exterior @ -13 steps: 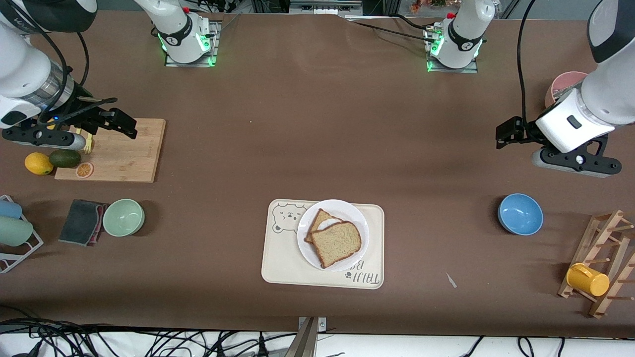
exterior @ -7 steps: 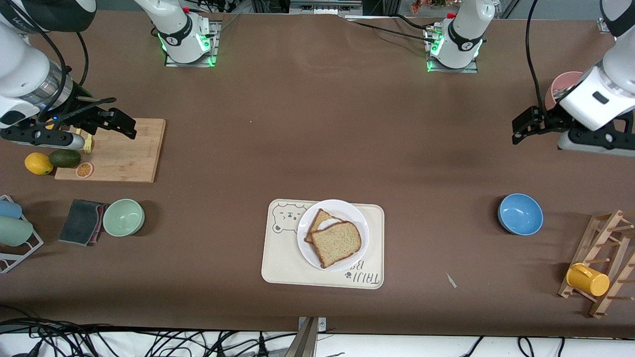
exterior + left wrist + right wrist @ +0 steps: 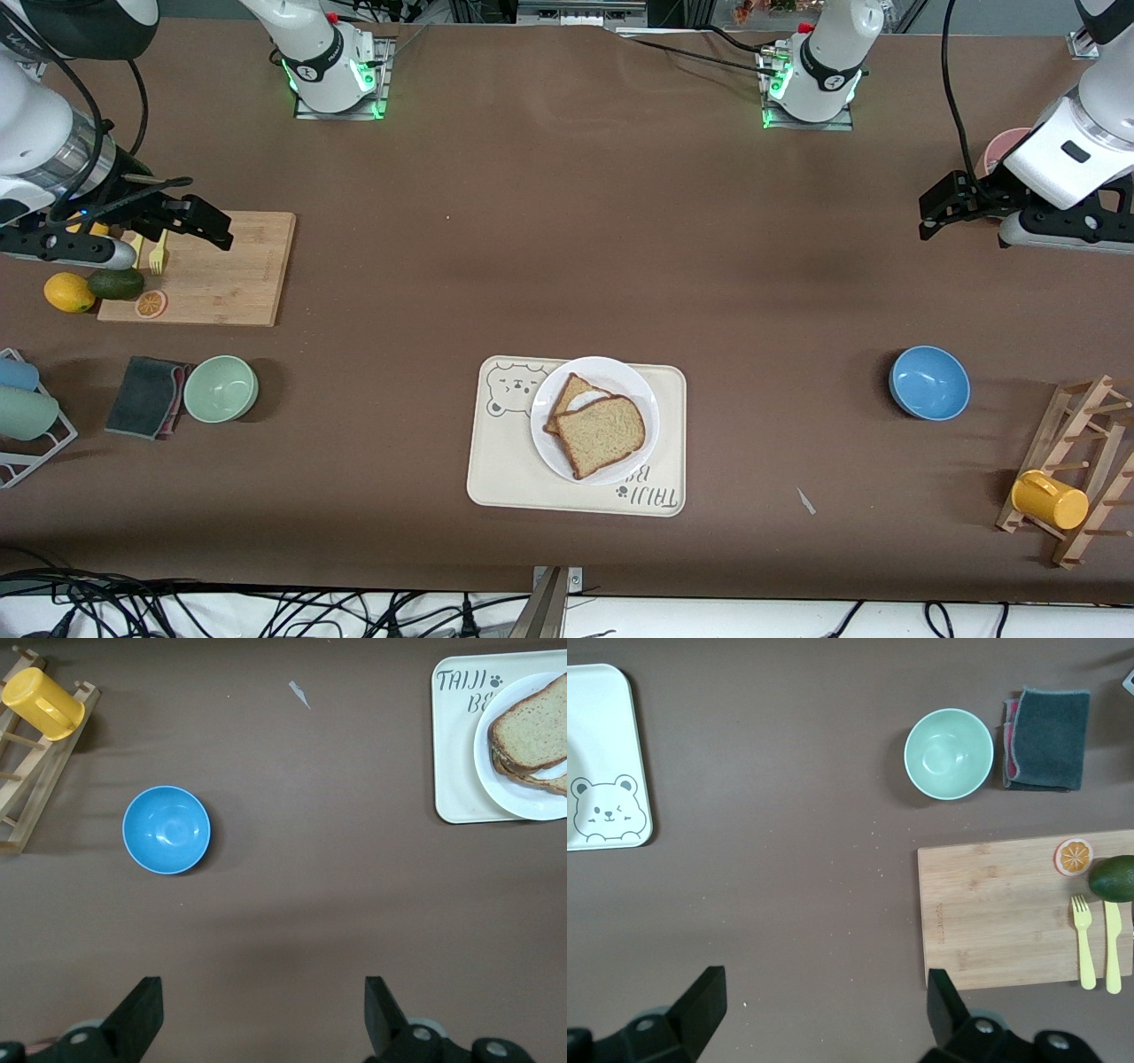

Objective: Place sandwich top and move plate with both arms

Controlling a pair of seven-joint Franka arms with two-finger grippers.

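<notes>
**Bread on plate, both tools empty**

Your right tool (image 3: 199, 221) hangs open over the board (image 3: 230, 275). Top slice (image 3: 602, 434) lies on the plate (image 3: 633, 381) in the tray (image 3: 496, 470). Your left tool (image 3: 943, 208) hangs open over bare bench (image 3: 567, 221).

sandwich top (image 3: 604, 433) lying on the plate (image 3: 634, 387), over a second slice showing at its edge. plate resting on the bear tray (image 3: 496, 465) near the front camera. left gripper (image 3: 941, 206) open, up over bare table near the pink cup (image 3: 999, 149). right gripper (image 3: 199, 223) open over the cutting board (image 3: 230, 275). blue bowl (image 3: 928, 382) and green bowl (image 3: 221, 388) well apart, toward either end.
</notes>
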